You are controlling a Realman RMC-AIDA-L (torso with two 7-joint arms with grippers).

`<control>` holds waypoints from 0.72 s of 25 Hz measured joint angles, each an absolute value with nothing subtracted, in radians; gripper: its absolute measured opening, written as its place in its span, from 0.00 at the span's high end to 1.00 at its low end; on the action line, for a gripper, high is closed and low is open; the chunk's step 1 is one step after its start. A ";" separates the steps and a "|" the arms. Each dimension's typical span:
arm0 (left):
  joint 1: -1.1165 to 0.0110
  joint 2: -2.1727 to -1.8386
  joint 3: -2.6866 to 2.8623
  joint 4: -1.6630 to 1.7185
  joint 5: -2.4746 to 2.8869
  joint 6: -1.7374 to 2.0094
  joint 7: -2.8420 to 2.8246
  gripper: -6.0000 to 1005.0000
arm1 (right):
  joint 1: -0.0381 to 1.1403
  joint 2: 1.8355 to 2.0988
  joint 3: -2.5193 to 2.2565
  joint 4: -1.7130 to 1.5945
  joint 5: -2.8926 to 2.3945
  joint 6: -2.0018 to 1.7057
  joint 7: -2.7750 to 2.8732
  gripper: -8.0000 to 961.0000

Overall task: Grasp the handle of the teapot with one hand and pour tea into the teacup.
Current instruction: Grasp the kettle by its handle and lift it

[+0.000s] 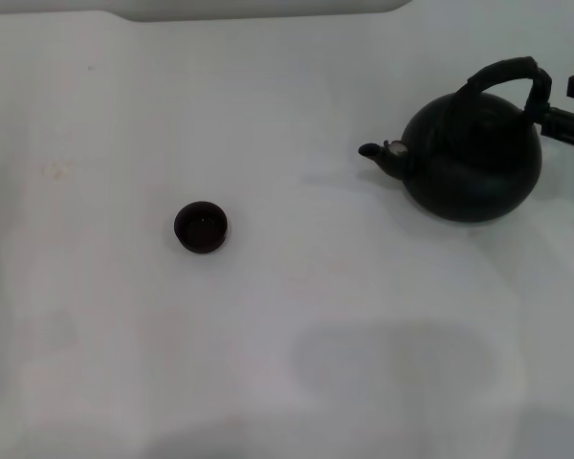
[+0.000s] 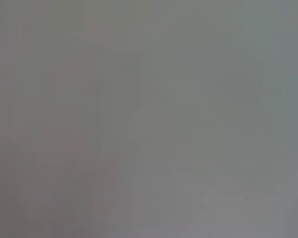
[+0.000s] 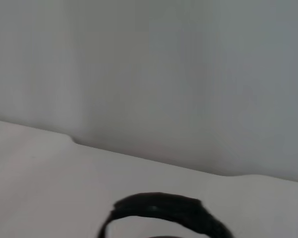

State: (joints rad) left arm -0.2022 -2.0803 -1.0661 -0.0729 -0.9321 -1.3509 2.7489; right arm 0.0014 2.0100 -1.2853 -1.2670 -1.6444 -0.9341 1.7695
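A small dark teacup (image 1: 201, 227) sits left of centre on the white desk (image 1: 287, 382), empty-looking. At upper right stands the teapot (image 1: 472, 156), right claw (image 1: 555, 105) at its handle (image 1: 505, 73); grip unclear. Pouring remains undone.

Matt black teapot (image 1: 474, 158), rough handle (image 1: 505, 72)
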 joint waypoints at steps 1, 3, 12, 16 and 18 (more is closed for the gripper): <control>-0.200 -2.081 -1.065 -0.075 -0.931 -1.351 2.749 0.17 | 0.005 2.010 -1.288 -1.259 -1.645 -0.921 1.769 0.28; -0.199 -2.081 -1.065 -0.076 -0.931 -1.351 2.749 0.17 | 0.013 2.010 -1.289 -1.243 -1.646 -0.908 1.769 0.28; -0.204 -2.083 -1.065 -0.079 -0.931 -1.351 2.749 0.17 | 0.073 2.012 -1.286 -1.130 -1.640 -0.886 1.772 0.28; -0.206 -2.083 -1.065 -0.080 -0.931 -1.351 2.749 0.17 | 0.076 2.015 -1.285 -1.102 -1.616 -0.846 1.775 0.28; -0.207 -2.083 -1.065 -0.080 -0.931 -1.351 2.749 0.17 | 0.077 2.014 -1.285 -1.078 -1.572 -0.837 1.776 0.28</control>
